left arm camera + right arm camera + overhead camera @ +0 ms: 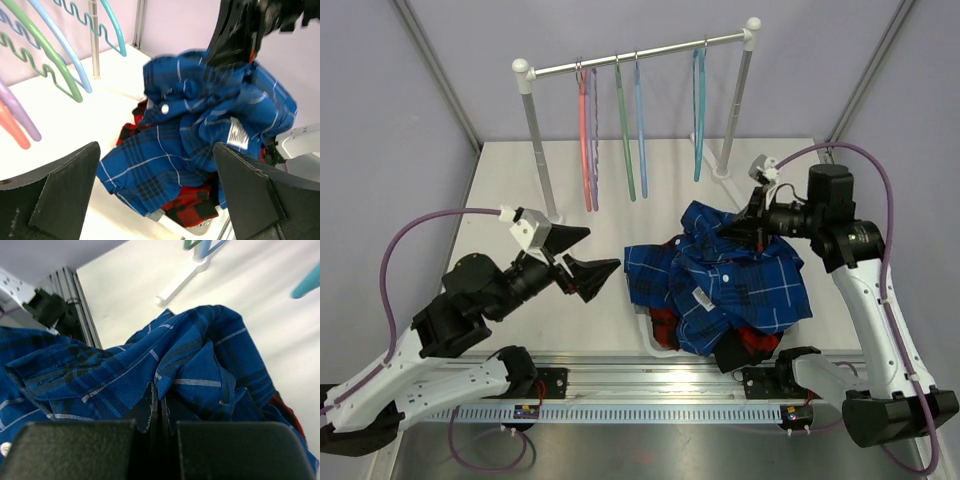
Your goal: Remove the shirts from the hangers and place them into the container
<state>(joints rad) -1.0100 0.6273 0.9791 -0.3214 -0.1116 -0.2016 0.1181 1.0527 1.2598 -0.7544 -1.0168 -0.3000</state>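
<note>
"Fingers (65, 195) of the left gripper (155, 150) fill the bottom corners of its own camera. They are spread wide with nothing between them, just short of the pile."

"And the right gripper (160, 427)?"

"Pressed together on a fold of the blue plaid shirt (740, 275), pinching it up at the far side of the heap. The lower frame edge cuts off most of its fingers."

"Where is the basket (648, 338)?"

"Almost wholly hidden — only a strip of white rim shows at the near left corner. The blue plaid shirt lies on top of it, crumpled, with a white label (239, 135) turned outward. Its left part spills past the rim onto the table (670, 210)."

"Anything underneath?"

"A red-and-black plaid shirt (663, 325) peeks out along the near side. Beside it is a dark patch (735, 355); whether that is another shirt, I cannot tell."

"The hangers (623, 130)?"

"Pink, purple, green, blue and teal — all hang bare on the rail (640, 57) at the back, well apart from the pile. The left wrist view crops their hooks."
</note>
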